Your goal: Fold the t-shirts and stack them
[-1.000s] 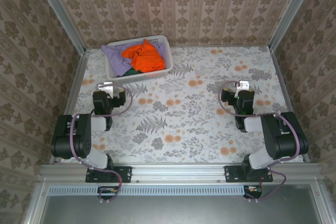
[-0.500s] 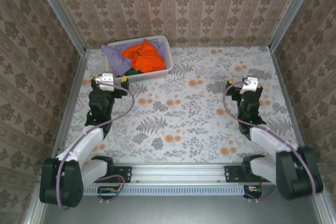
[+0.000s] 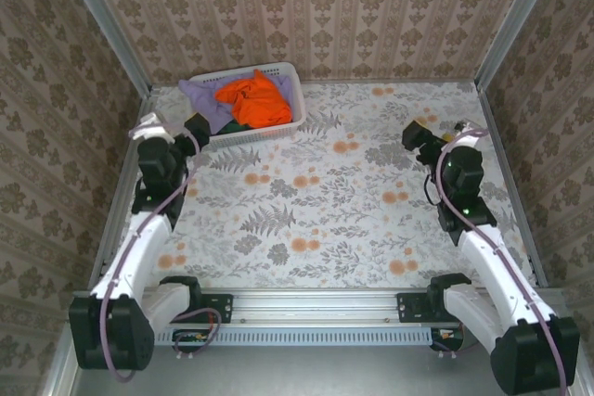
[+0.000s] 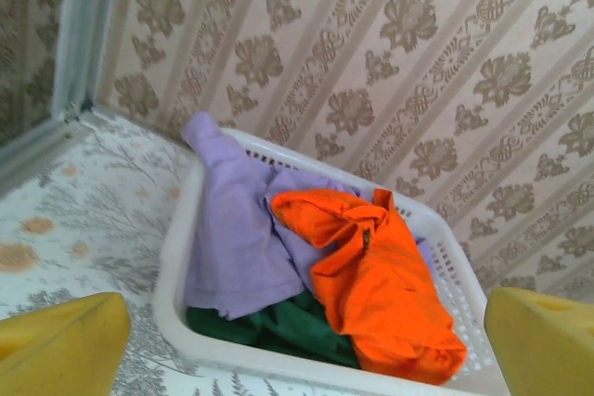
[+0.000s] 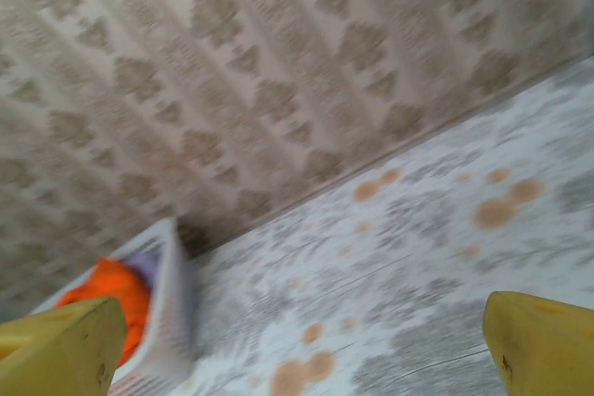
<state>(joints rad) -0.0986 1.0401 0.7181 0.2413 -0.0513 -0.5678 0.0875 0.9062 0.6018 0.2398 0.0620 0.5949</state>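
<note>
The t-shirts lie heaped in a white lattice basket (image 3: 295, 107) at the back left of the table. A bright orange shirt (image 3: 252, 99) is on top, a lavender one (image 3: 204, 99) hangs over the left rim, and dark green cloth (image 3: 239, 124) shows at the front. My left gripper (image 3: 174, 127) hovers open just left of the basket's front. In the left wrist view the orange shirt (image 4: 390, 285), the lavender shirt (image 4: 232, 238) and the green shirt (image 4: 288, 326) lie ahead of the open gripper (image 4: 299, 359). My right gripper (image 3: 441, 129) is open over the right side, far from the basket.
The floral tabletop (image 3: 316, 201) spreads between the arms. Patterned walls and metal frame posts (image 3: 102, 16) close in the back and both sides. The right wrist view is blurred; its open gripper (image 5: 299, 350) faces the basket's end (image 5: 172, 322) with orange cloth (image 5: 107, 308) inside.
Both arms have raised their grippers well above the table. The left gripper tilted up to face the basket; the right one tilted up too. The shirts have not moved.
</note>
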